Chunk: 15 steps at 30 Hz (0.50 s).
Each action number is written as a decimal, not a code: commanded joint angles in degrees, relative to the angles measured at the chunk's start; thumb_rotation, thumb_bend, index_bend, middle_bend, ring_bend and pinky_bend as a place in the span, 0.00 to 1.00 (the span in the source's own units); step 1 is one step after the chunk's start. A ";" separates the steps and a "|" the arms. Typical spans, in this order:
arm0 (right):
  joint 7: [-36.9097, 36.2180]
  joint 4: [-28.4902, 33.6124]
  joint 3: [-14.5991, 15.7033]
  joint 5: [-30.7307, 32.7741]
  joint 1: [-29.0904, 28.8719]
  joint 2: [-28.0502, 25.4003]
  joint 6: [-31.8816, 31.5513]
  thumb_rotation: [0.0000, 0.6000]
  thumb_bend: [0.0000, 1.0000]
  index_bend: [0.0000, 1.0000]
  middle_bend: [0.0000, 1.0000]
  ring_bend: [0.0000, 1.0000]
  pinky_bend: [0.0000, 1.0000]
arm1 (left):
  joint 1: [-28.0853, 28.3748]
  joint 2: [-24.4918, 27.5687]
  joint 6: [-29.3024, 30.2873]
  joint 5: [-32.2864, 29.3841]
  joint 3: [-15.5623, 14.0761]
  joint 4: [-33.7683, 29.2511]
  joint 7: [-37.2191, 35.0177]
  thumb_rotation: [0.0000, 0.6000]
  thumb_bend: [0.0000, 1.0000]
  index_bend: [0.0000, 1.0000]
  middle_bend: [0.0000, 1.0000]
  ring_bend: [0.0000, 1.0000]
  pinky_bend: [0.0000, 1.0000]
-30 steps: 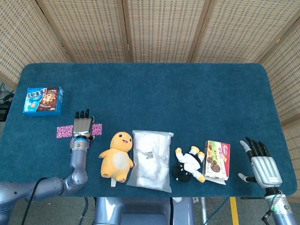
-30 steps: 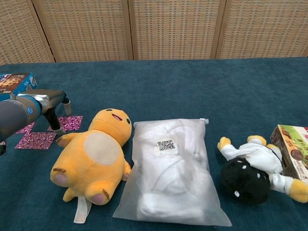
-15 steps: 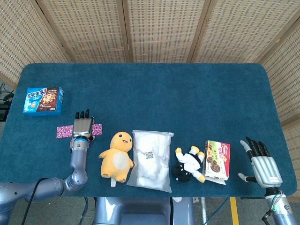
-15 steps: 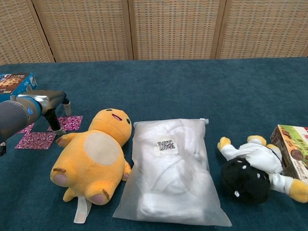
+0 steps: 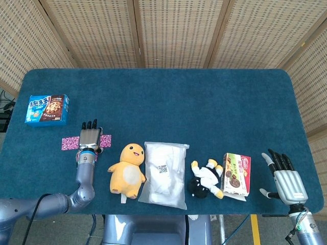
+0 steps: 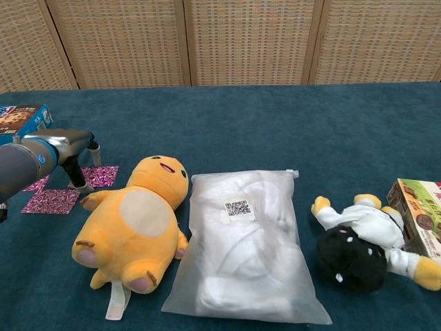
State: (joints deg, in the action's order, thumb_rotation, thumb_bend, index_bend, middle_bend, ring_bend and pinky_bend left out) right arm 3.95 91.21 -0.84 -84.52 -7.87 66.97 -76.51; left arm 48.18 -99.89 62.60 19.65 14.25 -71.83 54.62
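Blue-carpeted counter (image 5: 204, 97), nothing lifted yet. Right hand (image 5: 284, 176) at the near right edge, fingers spread, holding nothing; closest thing is the cookie box (image 5: 237, 174) just to its left, apart from it. Further left from that: black-and-white plush (image 5: 206, 179), white poly bag (image 5: 165, 173), yellow plush (image 5: 127, 169). Left hand (image 5: 90, 136) sits flat over the glittery pink wrapper (image 5: 68, 143), fingers extended and apart, fingertips (image 6: 88, 186) down at the wrapper's edge in the chest view; no grip on it that I can see. Blue cookie box (image 5: 47, 109) beyond the left hand, well apart. Judgement: grasp on the wrapper not closed, all pickup and moving left.
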 commanded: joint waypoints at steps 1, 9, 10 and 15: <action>0.00 -0.01 -0.01 -0.02 0.00 0.01 -0.03 1.00 0.08 0.00 0.00 0.00 0.00 | 0.01 0.06 0.08 0.02 0.03 -0.09 0.05 1.00 0.31 0.45 0.00 0.00 0.00; 0.10 0.03 0.00 0.02 0.01 0.01 -0.03 1.00 0.08 0.00 0.00 0.00 0.00 | -0.17 0.10 0.08 0.13 0.03 0.04 -0.17 1.00 0.33 0.47 0.00 0.00 0.00; 0.10 0.03 0.00 0.03 0.01 0.01 -0.02 1.00 0.08 0.00 0.00 0.00 0.00 | -0.20 0.09 0.04 0.13 0.02 0.04 -0.22 1.00 0.34 0.48 0.00 0.00 0.00; 0.08 0.07 0.00 -0.02 0.03 0.01 -0.10 1.00 0.08 0.00 0.00 0.00 0.00 | -0.29 0.09 -0.02 0.24 -0.05 0.10 -0.28 1.00 0.34 0.48 0.00 0.00 0.00</action>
State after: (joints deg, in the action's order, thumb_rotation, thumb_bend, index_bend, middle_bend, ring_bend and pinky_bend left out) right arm 4.03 91.28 -0.84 -84.54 -7.84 66.98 -76.61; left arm 47.88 -99.80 62.58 19.90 14.20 -71.73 54.33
